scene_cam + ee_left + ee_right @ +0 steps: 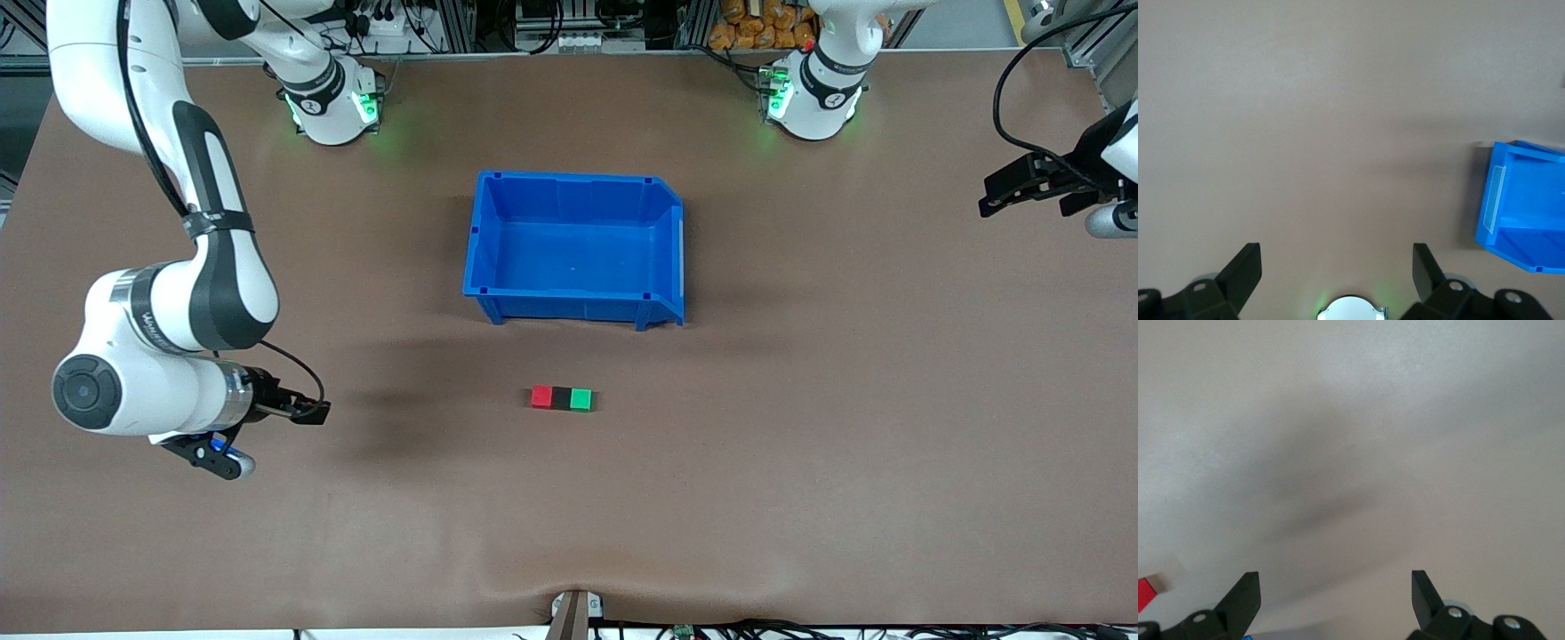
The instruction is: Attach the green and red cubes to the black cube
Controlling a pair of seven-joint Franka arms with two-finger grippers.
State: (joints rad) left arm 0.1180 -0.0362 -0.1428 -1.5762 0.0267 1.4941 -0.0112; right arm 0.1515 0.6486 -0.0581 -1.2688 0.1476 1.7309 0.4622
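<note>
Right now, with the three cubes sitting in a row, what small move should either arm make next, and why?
Probably none beyond staying clear. The red cube, black cube and green cube already sit pressed together in one row, nearer the front camera than the blue bin. The left gripper and right gripper are both open, empty and away from the row.

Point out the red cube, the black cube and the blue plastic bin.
small bright red cube (541, 396), front view, top face.
small matte black cube (561, 397), front view, top face.
blue plastic bin (487, 233), front view, side wall toward the right arm's end.
</note>
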